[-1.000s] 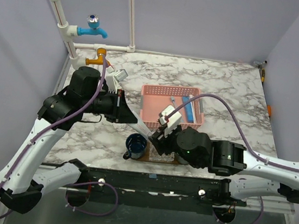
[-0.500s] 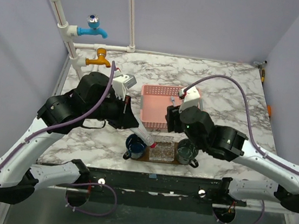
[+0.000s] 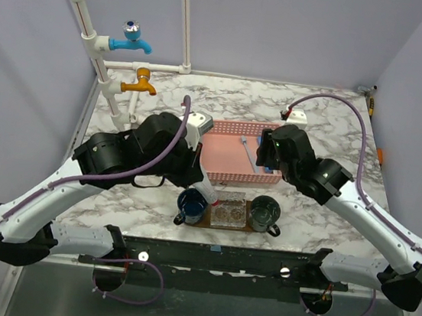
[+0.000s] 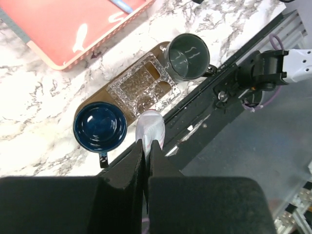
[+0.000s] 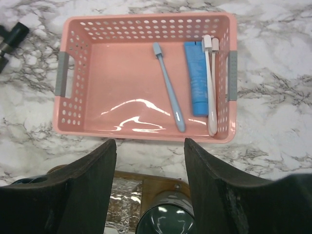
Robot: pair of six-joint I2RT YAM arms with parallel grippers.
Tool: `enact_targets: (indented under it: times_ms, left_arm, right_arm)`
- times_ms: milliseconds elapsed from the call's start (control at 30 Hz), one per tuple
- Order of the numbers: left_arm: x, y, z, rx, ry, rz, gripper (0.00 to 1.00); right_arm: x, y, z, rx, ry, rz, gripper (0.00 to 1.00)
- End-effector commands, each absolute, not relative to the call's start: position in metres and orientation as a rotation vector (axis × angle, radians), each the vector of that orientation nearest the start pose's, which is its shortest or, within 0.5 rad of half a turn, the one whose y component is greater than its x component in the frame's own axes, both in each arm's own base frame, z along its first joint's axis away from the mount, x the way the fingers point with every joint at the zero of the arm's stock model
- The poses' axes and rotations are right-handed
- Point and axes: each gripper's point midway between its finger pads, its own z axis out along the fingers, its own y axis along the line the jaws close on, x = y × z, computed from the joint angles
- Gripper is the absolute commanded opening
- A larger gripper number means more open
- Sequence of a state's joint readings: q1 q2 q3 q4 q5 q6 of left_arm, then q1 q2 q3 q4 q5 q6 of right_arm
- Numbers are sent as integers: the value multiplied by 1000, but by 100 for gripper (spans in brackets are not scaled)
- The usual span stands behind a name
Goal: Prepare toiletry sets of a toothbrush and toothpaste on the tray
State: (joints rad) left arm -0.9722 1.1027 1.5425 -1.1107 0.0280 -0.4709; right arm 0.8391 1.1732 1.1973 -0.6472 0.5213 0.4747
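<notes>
Barely started. Left gripper (image 4: 146,143) pinched tight on toothpaste (image 4: 149,126), held over tray (image 4: 156,49) between blue mug (image 4: 100,125) and glass dish (image 4: 142,87). Tray carries mugs and dish only, no brush or paste laid yet. Right gripper (image 5: 148,146) part open, empty, above basket (image 5: 146,22). Blue brush (image 5: 168,87), white brushes (image 5: 209,83), blue tube (image 5: 196,78) all in basket. Left to do: place paste, move brushes.

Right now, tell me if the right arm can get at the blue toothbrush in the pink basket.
Probably yes: the right tool hangs open above the pink basket, where the blue toothbrush lies uncovered on its floor.
</notes>
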Motion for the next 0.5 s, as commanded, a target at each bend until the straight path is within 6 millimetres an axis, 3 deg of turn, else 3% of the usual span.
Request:
enact_targets:
  times_ms: [0, 467]
  left_arm:
    - [146, -236, 333, 559, 2231, -636, 0]
    - [155, -270, 318, 631, 2210, -432, 0]
  right_arm:
    - [272, 192, 226, -86, 2220, 221, 61]
    - [277, 177, 202, -61, 2245, 166, 61]
